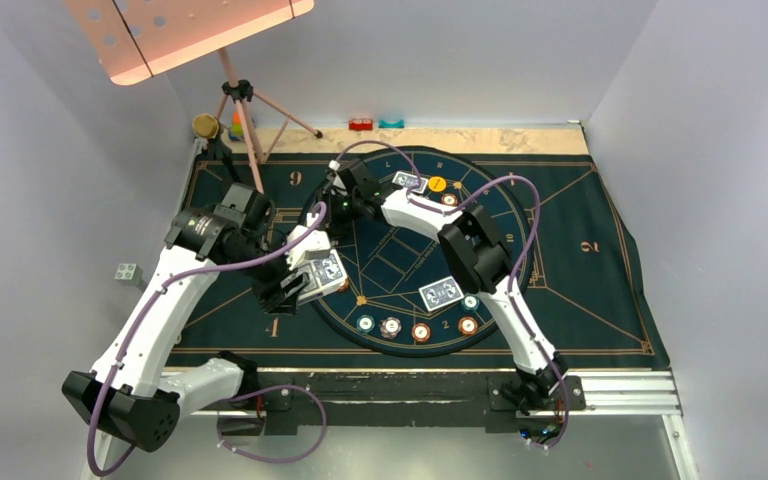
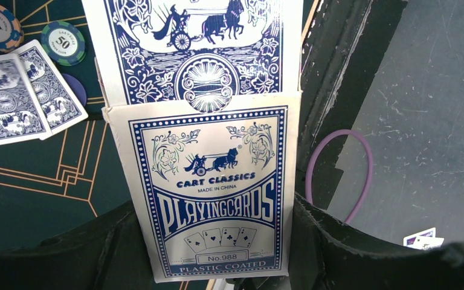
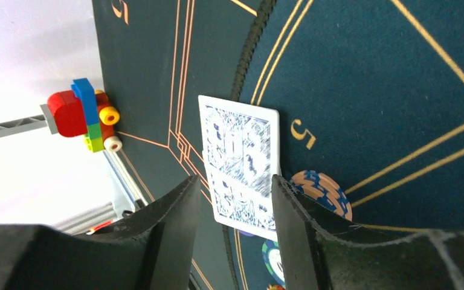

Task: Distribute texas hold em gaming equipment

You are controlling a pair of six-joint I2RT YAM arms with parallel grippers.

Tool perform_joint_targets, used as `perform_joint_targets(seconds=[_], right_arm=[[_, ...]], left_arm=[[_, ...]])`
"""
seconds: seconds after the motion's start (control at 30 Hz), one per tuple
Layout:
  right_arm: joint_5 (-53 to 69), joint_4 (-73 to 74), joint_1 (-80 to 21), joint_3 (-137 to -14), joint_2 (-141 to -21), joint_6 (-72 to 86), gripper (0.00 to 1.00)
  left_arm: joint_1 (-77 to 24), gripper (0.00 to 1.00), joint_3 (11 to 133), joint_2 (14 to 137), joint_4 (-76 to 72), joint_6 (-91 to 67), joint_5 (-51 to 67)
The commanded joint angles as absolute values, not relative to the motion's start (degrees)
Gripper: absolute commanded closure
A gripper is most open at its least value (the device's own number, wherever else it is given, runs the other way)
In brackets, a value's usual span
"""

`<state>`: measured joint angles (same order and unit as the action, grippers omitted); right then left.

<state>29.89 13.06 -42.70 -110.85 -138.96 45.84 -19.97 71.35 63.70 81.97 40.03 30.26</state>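
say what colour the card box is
The card box is white with dark blue print and a cart drawing; clearest in the left wrist view.

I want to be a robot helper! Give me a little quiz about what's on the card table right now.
1. True or false: the left gripper is clamped on the card box.
2. Which number is printed on the mat right beside the card below the right gripper? A) 2 B) 5 C) 9
3. Fill in: that card's back is white and ____.
Key: 1 true; 2 B; 3 blue.
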Motion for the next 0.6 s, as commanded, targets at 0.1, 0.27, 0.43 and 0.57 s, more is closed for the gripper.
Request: perform_joint_targets(seconds=[0.1, 0.27, 0.43, 0.57], right_arm=[[27.7, 15.3, -42.0, -109.2, -128.0, 41.7, 0.46], [26.7, 16.0, -41.3, -106.0, -120.4, 40.1, 0.37], [27.6, 14.1, -40.3, -98.5, -110.2, 40.1, 0.20], [30.7, 9.5, -38.7, -87.7, -101.4, 41.2, 0.12]], left_arm=[[-20.1, 1.00, 71.6, 62.7, 82.1, 40.2, 31.5], [-20.1, 1.00, 71.7, 62.7, 81.8, 40.1, 31.7], [-20.1, 1.00, 71.7, 62.8, 81.7, 40.1, 31.6], [-20.1, 1.00, 71.6, 62.9, 81.1, 40.0, 31.3]])
